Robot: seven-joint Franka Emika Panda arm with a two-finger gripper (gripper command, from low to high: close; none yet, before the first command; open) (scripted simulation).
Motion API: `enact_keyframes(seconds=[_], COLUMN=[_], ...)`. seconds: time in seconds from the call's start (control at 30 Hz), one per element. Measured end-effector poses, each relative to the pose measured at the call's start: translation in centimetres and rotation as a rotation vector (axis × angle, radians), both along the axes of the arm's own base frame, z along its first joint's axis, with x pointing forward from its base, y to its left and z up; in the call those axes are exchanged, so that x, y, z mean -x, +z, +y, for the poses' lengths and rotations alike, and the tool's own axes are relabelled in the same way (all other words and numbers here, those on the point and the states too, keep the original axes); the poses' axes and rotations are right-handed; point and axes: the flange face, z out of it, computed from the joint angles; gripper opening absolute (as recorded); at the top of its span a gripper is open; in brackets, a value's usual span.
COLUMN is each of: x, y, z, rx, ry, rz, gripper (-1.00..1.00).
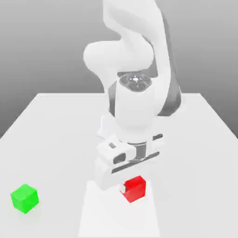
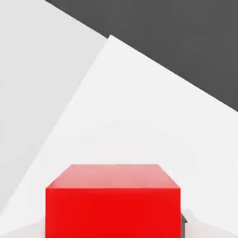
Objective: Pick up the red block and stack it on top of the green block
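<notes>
The red block (image 1: 136,189) is a small glossy cube near the table's front edge, right under the arm's white hand. My gripper (image 1: 130,185) is over it and shut on it, with one finger against the side that faces the exterior view's left. The hand view shows the red block (image 2: 112,204) very close, and a dark finger edge (image 2: 184,218) touches its side. It is held up above the table. The green block (image 1: 24,198) stands alone at the front on the exterior view's left, far from the gripper.
The white table (image 1: 56,130) stretches back behind the arm under a grey backdrop. A paler rectangular patch (image 1: 93,214) lies on the surface below the red block. The arm's bulky white links (image 1: 135,107) rise above the hand.
</notes>
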Motion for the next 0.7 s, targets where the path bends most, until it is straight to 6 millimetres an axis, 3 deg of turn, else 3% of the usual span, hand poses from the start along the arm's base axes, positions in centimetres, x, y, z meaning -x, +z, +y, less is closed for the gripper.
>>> enact_keyframes(seconds=[0.2, 0.4, 0.47, 0.57, 0.6, 0.7], x=[-0.6, 2.4, 2.5, 2.6, 2.6, 2.6], y=[1.5, 3.2, 1.9, -1.6, -2.5, -2.5], z=[-12.5, -24.9, -25.9, -26.2, -26.2, -26.2], rx=[-0.003, -0.001, -0.001, -0.001, -0.001, -0.001], ry=[-0.063, -0.111, -0.103, -0.101, -0.101, -0.101], rz=[0.002, -0.001, -0.002, -0.002, -0.002, -0.002], gripper=[-1.00, -1.00, -1.00, -1.00, 1.00, 1.00])
